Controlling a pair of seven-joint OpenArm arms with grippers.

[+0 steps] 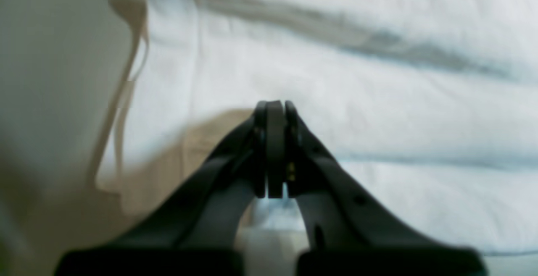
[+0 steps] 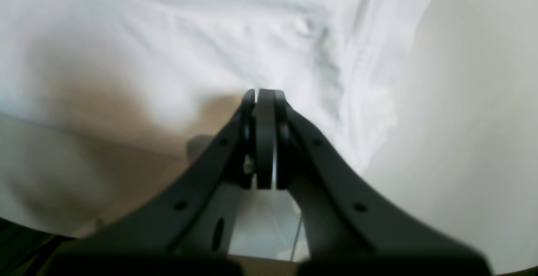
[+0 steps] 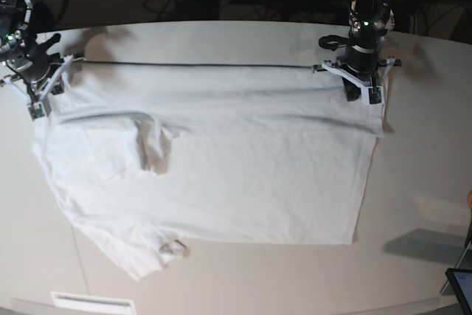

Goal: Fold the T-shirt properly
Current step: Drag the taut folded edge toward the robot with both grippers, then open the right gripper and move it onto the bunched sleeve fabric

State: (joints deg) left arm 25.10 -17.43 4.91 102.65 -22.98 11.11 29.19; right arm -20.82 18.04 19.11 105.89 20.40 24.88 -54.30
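Both claws are closed on the far edge of the T-shirt, which lies spread across the off-white desk. In the base view, the left claw stands at the right, pinching the shirt's far right corner, and the right claw stands at the left, pinching the cloth near the far left corner. Between them the far edge of the shirt runs in a straight, taut line, with long creases just below it.

From the left wrist view, the left claw has its jaws pressed together over white cloth, the shirt's edge and bare desk showing to its left. From the right wrist view, the right claw is likewise shut, with a bunched hem running along its right side beside bare desk.

Near the left of the shirt a sleeve lies folded over the body, and the near left corner is crumpled.
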